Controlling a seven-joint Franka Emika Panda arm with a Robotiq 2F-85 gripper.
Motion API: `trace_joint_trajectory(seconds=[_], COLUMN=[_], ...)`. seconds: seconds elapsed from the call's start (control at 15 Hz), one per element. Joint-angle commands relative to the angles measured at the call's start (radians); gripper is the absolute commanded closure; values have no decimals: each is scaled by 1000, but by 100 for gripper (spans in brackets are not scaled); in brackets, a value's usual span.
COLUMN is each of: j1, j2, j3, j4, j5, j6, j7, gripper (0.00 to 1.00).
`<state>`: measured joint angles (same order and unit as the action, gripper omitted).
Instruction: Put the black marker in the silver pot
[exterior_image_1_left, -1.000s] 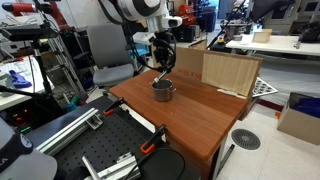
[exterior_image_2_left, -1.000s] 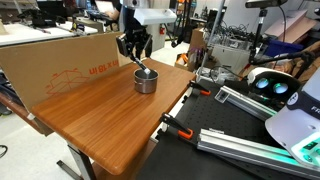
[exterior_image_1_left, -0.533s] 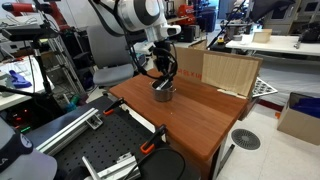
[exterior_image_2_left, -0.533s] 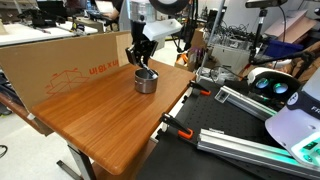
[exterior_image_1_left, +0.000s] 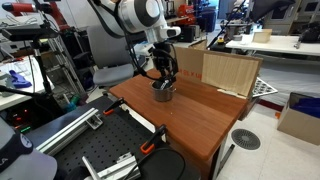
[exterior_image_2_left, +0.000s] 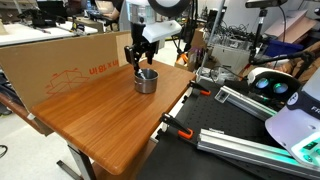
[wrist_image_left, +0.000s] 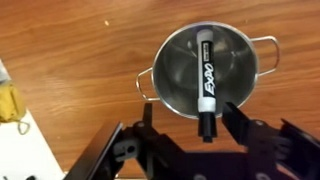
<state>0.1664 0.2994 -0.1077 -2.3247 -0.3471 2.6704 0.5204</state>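
In the wrist view the black marker (wrist_image_left: 204, 75), a white barrel with a black label and a black cap, lies inside the silver pot (wrist_image_left: 170, 60). Its capped end sticks out over the near rim. My gripper (wrist_image_left: 192, 120) hovers just above that rim, open. Its two fingers (wrist_image_left: 238, 122) stand well apart on either side of the cap without touching it. In both exterior views the gripper (exterior_image_1_left: 162, 78) (exterior_image_2_left: 140, 66) hangs right over the pot (exterior_image_1_left: 163, 93) (exterior_image_2_left: 147, 84) on the wooden table (exterior_image_1_left: 200, 115); the marker's white barrel can be made out there.
A tan cardboard box (exterior_image_1_left: 230, 70) (exterior_image_2_left: 60, 60) stands along the table's far side, close behind the pot. A yellow object (wrist_image_left: 9, 104) lies at the wrist view's left edge. Orange clamps (exterior_image_2_left: 172, 127) grip the table edge beside a black perforated bench (exterior_image_1_left: 100, 160).
The arm came down over the pot, then the jaws spread apart. The marker left the grip and now rests in the pot.
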Motion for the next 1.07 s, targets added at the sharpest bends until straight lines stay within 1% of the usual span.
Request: trace_joint_trajectory(seconds=[0.0,0.4,0.53,0.67,0.73,0.87,1.0], j1=[14,-18,-29,-37,-41,-42,-43], j2=[-2,-80,-129,-193,-232,-295,-340], j3=[-11,54,81,104,115,121,126], j4=[6,-24,-34,-43,-50,-54,-49], j5=[-3,134,197,254,282,284,193], j6=[-6,-60,-117,-207,-273,-372,-478], j7=[12,-71,-120,-177,-215,-234,-195], gripper=[0,0,0,0,0,0,0])
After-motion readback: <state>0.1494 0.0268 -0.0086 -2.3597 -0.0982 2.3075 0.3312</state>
